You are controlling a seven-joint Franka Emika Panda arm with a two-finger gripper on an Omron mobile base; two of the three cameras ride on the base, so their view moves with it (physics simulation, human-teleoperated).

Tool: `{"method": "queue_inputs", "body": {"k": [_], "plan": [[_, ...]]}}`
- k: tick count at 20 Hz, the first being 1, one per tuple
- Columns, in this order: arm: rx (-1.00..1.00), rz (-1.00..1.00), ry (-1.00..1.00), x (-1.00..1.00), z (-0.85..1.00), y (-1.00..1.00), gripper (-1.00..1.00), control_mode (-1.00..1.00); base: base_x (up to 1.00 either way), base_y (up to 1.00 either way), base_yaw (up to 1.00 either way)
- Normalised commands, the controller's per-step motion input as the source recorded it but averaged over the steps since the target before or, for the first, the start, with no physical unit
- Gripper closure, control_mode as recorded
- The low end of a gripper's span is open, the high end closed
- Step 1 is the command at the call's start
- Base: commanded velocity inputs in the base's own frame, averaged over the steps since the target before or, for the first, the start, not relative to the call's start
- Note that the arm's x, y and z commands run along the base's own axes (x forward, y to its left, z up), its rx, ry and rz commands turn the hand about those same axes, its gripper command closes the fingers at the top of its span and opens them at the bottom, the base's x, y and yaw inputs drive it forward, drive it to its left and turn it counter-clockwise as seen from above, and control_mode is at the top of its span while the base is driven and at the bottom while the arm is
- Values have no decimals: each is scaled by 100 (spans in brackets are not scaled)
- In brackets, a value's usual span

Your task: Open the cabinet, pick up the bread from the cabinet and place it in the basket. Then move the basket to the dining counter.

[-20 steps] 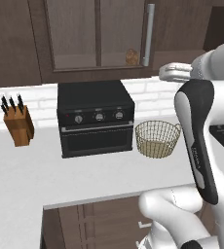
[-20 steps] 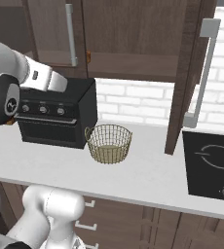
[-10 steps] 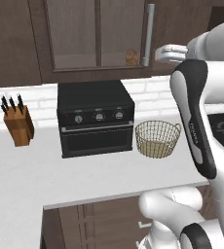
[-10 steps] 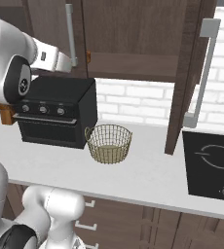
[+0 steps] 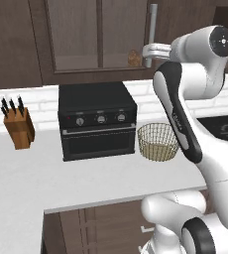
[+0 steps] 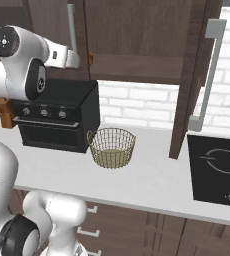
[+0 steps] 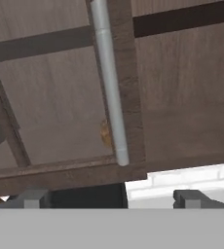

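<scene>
The cabinet is a dark wood wall unit with glass doors, the left one shut and the right one open, above the black oven. Its long silver handle runs upright at the left door's right edge. The bread, a small golden-brown lump, sits inside behind the glass, low and just left of the handle. My gripper is raised next to the handle's lower end, open and holding nothing. In the hand view the handle runs down the middle, close ahead, with the bread beside it and my gripper wide open. The tan mesh basket stands empty on the worktop right of the oven.
A black oven stands on the white worktop, with a wooden knife block to its left. On the right, a tall dark panel with a silver handle juts out beside a black hob.
The arm has lifted and swung the hand up from above the oven to the cabinet handle's lower end. The gripper stays open. Basket and bread have not moved.
</scene>
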Motion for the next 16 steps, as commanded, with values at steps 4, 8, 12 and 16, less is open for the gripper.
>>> {"method": "queue_inputs", "body": {"k": [4,8,12,16], "plan": [[0,0,0,40,2,-4,-100,-100,0,0,0],[0,0,0,42,0,-1,-100,-100,0,0,0],[0,0,0,61,-4,0,-100,-100,0,0,0],[0,0,0,40,0,0,-100,-100,0,0,0]]}}
